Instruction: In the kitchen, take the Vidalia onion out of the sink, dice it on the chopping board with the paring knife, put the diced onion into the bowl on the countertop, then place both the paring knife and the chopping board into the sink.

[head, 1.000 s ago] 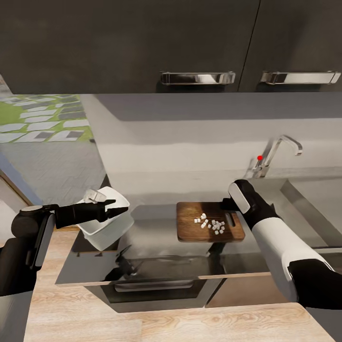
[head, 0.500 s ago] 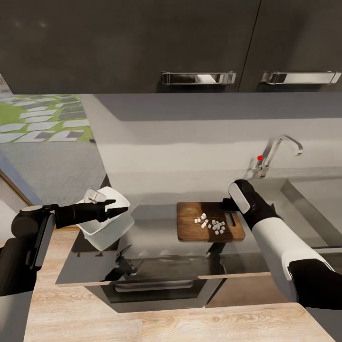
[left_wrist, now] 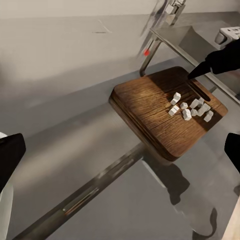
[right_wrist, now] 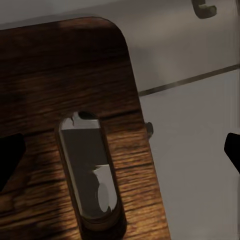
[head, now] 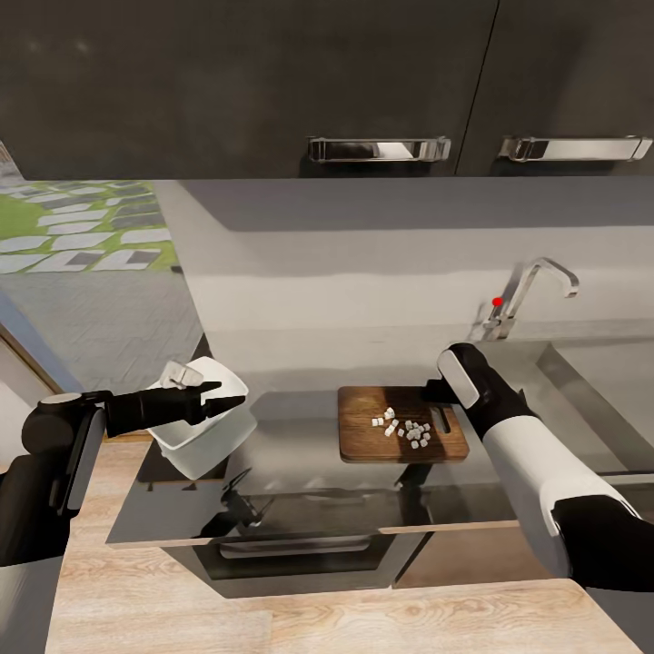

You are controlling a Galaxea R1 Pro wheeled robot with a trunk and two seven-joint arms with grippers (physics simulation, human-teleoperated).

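Below the right gripper [head: 427, 392], jaws spread and empty, lies the chopping board [head: 401, 424] with diced onion [head: 404, 430]; nothing has shifted; left gripper [head: 227, 401] is open and empty at the bowl [head: 202, 429], transfer pending.

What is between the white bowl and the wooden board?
Just bare grey countertop. In the head view the bowl sits apart from the chopping board, with only shiny worktop between them. The onion cubes lie on the board itself.
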